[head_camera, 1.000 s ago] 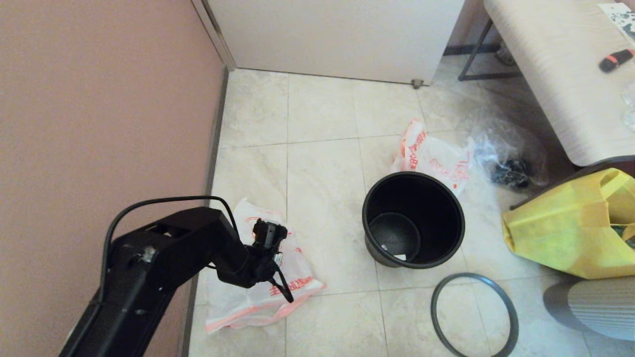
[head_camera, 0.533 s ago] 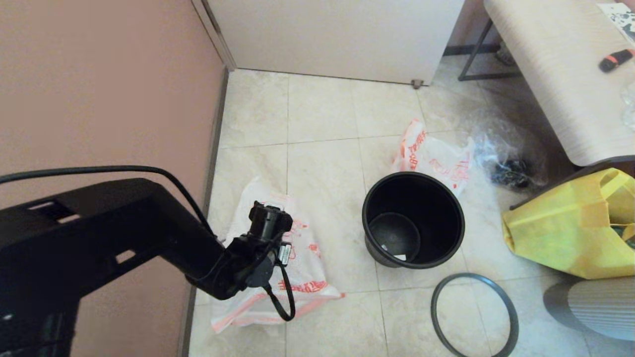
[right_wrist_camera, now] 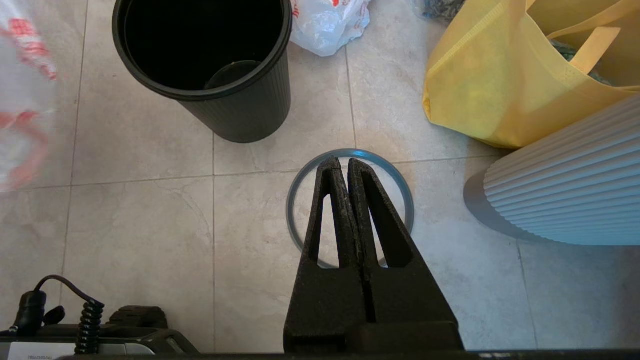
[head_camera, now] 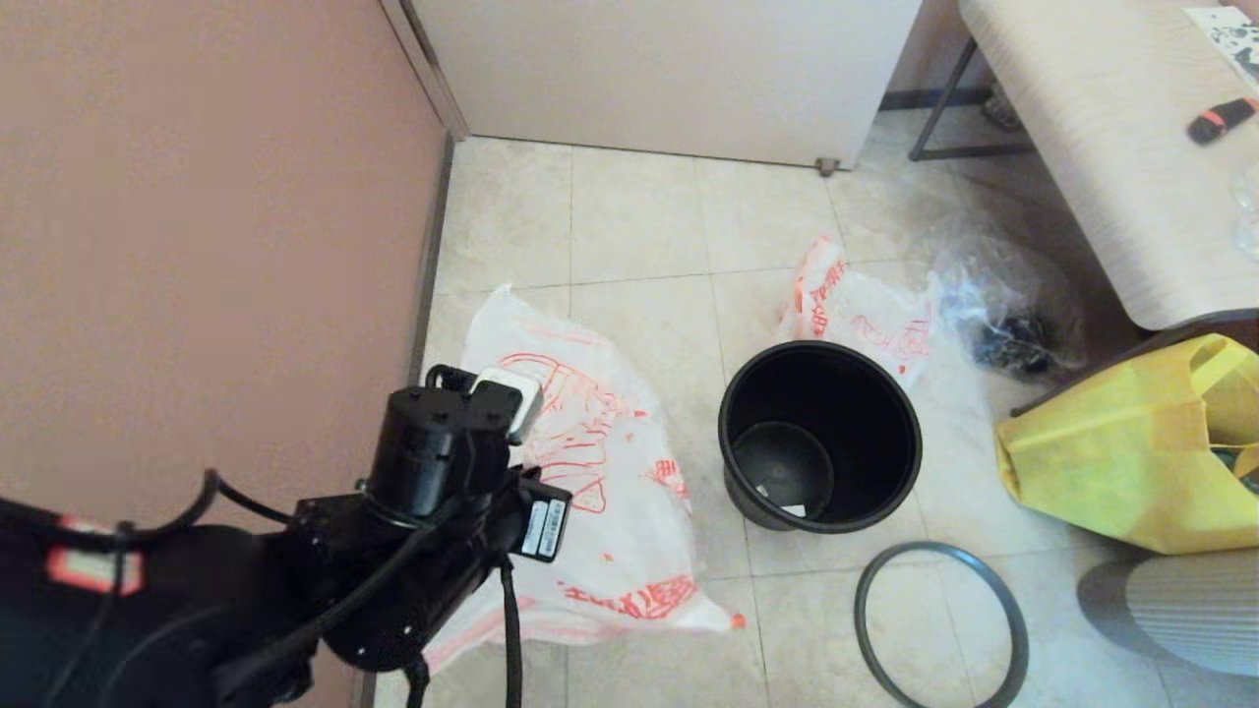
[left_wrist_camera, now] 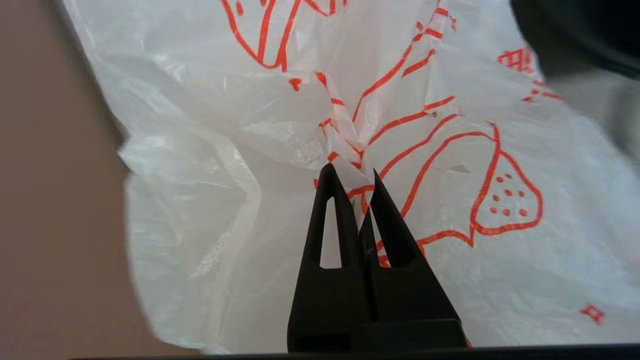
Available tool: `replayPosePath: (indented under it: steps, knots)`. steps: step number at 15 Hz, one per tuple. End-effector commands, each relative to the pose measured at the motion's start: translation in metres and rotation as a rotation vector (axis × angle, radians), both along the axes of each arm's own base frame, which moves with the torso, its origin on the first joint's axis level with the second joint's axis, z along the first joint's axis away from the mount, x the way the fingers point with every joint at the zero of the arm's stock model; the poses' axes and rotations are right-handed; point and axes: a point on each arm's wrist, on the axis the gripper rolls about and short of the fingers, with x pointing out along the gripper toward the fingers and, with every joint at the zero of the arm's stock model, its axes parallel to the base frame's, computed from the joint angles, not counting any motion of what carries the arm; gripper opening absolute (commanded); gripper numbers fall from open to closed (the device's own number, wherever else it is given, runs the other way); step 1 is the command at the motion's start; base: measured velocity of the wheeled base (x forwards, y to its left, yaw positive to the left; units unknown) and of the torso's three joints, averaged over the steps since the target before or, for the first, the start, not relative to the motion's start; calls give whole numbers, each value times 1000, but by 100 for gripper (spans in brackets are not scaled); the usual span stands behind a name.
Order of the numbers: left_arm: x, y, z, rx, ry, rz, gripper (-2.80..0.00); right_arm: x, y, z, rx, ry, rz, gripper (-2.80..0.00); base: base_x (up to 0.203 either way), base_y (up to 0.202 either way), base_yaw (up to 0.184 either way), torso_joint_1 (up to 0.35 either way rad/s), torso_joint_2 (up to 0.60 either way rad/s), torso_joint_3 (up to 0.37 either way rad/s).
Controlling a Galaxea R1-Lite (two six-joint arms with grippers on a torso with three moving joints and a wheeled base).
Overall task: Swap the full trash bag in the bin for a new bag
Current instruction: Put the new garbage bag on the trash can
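In the head view you see your left arm low beside the pink wall, its pincer hidden under the wrist, with the limp white translucent plastic new bag with orange-red print [head_camera: 600,462] spread out below it and lifted off the pale tiled floor [head_camera: 639,216] at the near end. To the right of that bag stands the small round black plastic bin [head_camera: 819,436], upright and open, with no liner in it. The thin dark-grey hoop [head_camera: 939,626] lies flat on the tiles just beside the bin, nearer to you. Behind the bin, touching its far rim, sits the bulging white full trash bag with orange-red print [head_camera: 856,310], and next to that a clear crinkled bag with dark contents [head_camera: 1003,295]. A yellow fabric tote [head_camera: 1131,442] rests at the right, under the edge of the pale wood-grain desk [head_camera: 1102,128]. In the left wrist view your left pincer [left_wrist_camera: 352,175] is clenched on a gathered fold of the new bag, the film puckering around the tips. In the right wrist view your right pincer [right_wrist_camera: 342,162] is closed with nothing in it, hanging above the hoop, with the bin and the yellow tote to either side.
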Motion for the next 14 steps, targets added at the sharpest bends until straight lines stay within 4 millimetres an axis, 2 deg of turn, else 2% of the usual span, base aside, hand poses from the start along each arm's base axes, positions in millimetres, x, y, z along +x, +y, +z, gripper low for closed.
replayPosePath:
  steps: [1,3,5,7,11,14]
  knots:
    - [-32,0,22,-44,-41,-92,-280,0,0,0,0,1,1,-280,0,0,0,0,0,0]
    - [-42,-16,34,-53,-33,-182,-280,0,0,0,0,1,1,-280,0,0,0,0,0,0]
    - [-45,-41,56,-73,-30,-272,-280,0,0,0,0,2,-1,-280,0,0,0,0,0,0]
    - [-42,-69,71,-74,-10,-341,-280,0,0,0,0,2,-1,-280,0,0,0,0,0,0]
    - [-13,-134,72,-58,25,-401,-280,0,0,0,0,1,1,-280,0,0,0,0,0,0]
    - [10,-183,45,1,107,-443,-280,0,0,0,0,3,1,-280,0,0,0,0,0,0]
